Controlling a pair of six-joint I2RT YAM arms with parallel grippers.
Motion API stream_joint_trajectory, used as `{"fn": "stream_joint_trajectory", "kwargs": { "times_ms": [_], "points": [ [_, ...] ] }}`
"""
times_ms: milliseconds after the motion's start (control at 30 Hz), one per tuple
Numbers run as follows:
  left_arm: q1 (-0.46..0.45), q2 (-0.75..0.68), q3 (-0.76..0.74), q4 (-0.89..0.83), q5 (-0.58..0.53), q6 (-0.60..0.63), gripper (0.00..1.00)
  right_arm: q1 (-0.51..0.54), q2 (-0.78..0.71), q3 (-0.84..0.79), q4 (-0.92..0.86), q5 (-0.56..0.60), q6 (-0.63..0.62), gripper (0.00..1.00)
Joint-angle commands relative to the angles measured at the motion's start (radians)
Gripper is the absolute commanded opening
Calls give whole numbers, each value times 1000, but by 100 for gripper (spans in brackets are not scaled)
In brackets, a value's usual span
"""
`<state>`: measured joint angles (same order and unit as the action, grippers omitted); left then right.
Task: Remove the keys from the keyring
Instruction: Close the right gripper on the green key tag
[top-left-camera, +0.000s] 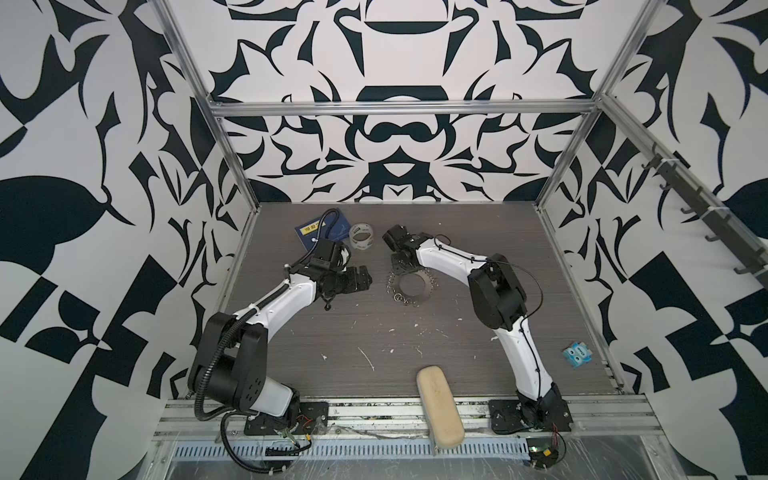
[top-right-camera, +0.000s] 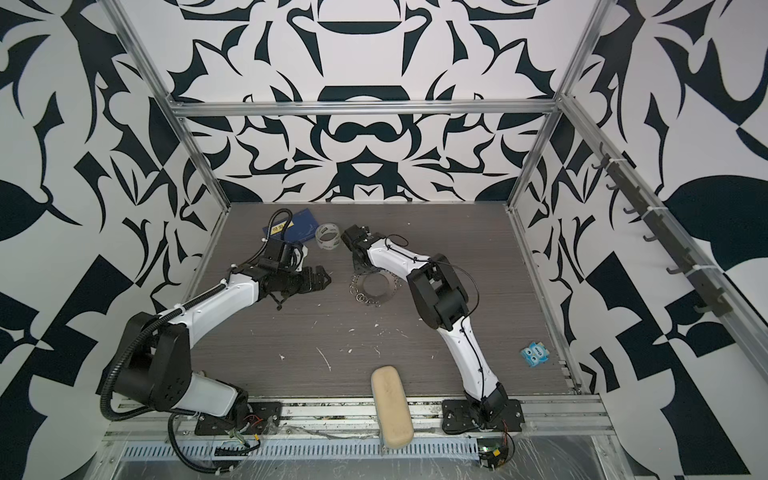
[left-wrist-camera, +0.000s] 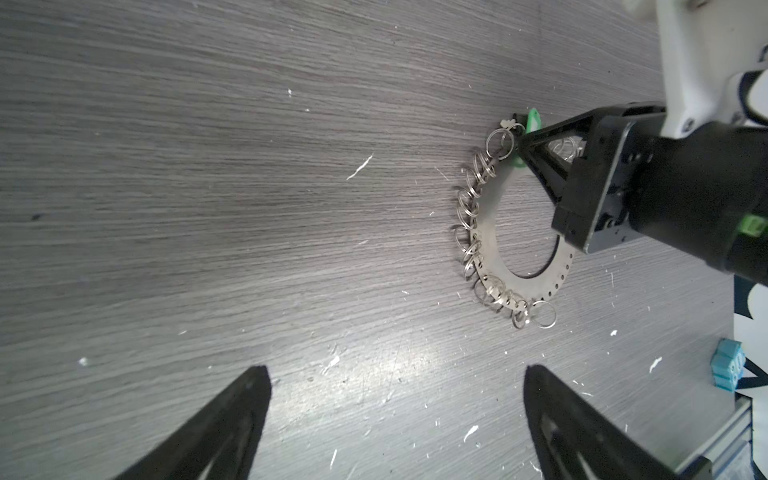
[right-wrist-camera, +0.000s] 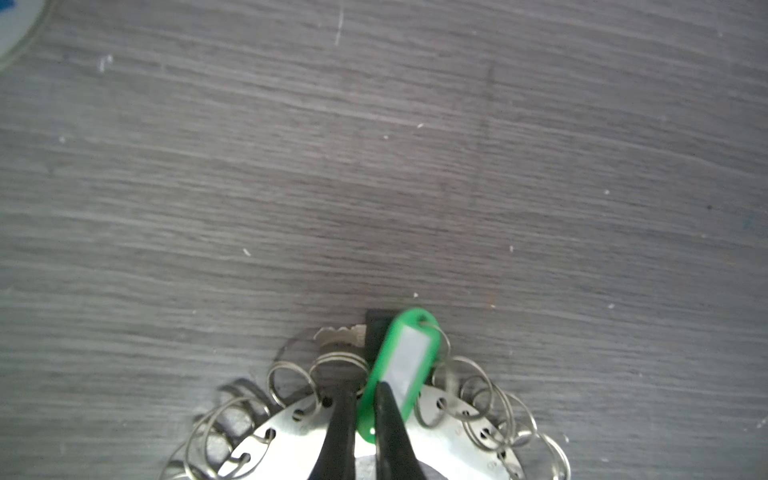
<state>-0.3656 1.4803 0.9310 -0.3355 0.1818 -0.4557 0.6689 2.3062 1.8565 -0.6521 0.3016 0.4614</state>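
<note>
Right now my R gripper (right-wrist-camera: 365, 392) is pinched tight on the keys (right-wrist-camera: 405, 361). Its 2 black fingers (right-wrist-camera: 340, 428) press the near end of the green tag, 1 per side, w/ barely a gap.

The tag has a white patch down its middle. A dark key head w/ a silver blade pokes out beside its far end. The keys sit at the outer rim of the keyring (left-wrist-camera: 490, 249), partly over the flat grey disc and partly past its edge. Whether they're hooked to a loop, I can't tell.

The keyring lies flat on the table (left-wrist-camera: 208, 208). In the L wrist view my R wrist covers part of its wide hole. Small silver wire loops (left-wrist-camera: 467, 208) fringe the keyring's rim, thickest on the side facing my L gripper (left-wrist-camera: 397, 374).

My L gripper is spread wide, holds nothing and hangs over bare table. It's well apart from the keyring and points toward it.

In a top view, a clear tape roll (top-left-camera: 360, 237) stands near the keyring, behind it and a bit left. A blue booklet (top-left-camera: 309, 232) lies farther from the keyring that same way. A beige case (top-left-camera: 440, 409) lies well apart from the keyring on its front side. A small blue pack (top-left-camera: 577, 354) sits well apart to the keyring's front right.
</note>
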Motion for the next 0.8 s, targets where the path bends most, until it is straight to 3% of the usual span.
{"fn": "stream_joint_trajectory", "kwargs": {
  "times_ms": [0,100,600,767],
  "points": [
    [4,-4,25,-36,-3,-1,99,-3,-29,24,-57,23,-9,6],
    [4,-8,28,-38,-4,-3,99,-2,-48,20,-72,48,-19,0],
    [5,-12,38,-45,-3,-5,99,-15,-64,-7,-95,71,-25,0],
    [5,-9,38,-43,-3,-6,99,-16,-59,-9,-93,82,-31,10]
  ]
}}
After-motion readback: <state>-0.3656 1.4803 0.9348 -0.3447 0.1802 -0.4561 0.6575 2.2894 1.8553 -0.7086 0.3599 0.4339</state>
